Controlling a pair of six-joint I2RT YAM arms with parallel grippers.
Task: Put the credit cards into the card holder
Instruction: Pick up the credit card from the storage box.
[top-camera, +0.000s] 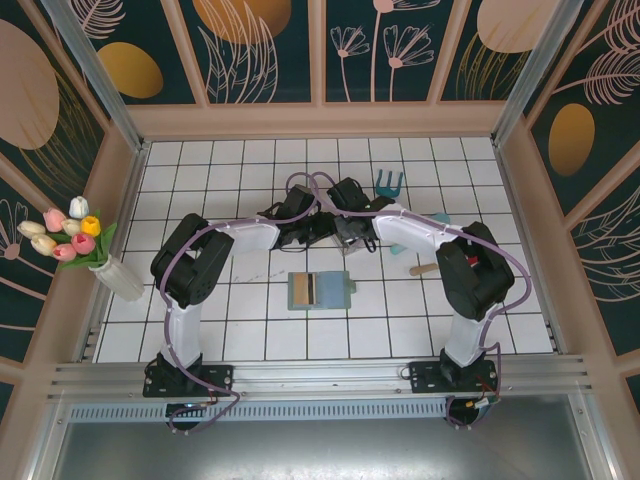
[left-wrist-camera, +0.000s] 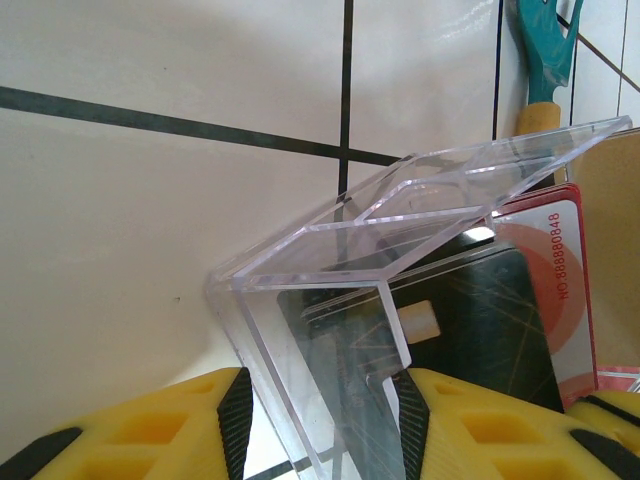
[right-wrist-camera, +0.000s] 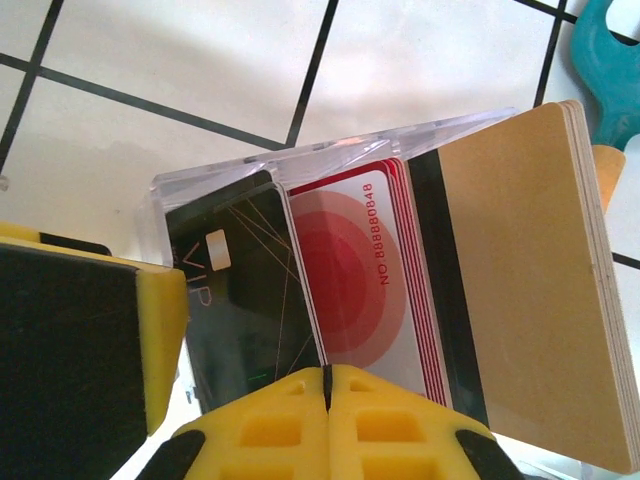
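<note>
Credit cards (right-wrist-camera: 350, 270) are standing in the clear tray (left-wrist-camera: 330, 240) that the left pincer (left-wrist-camera: 320, 430) is grasping, the right pincer (right-wrist-camera: 325, 385) is sitting clenched at their edge, and the card holder (top-camera: 320, 291) is lying open nearby.

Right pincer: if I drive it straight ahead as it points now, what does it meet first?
The red credit cards standing in the clear tray, right at the tips of the shut right pincer; it may already touch them.
</note>
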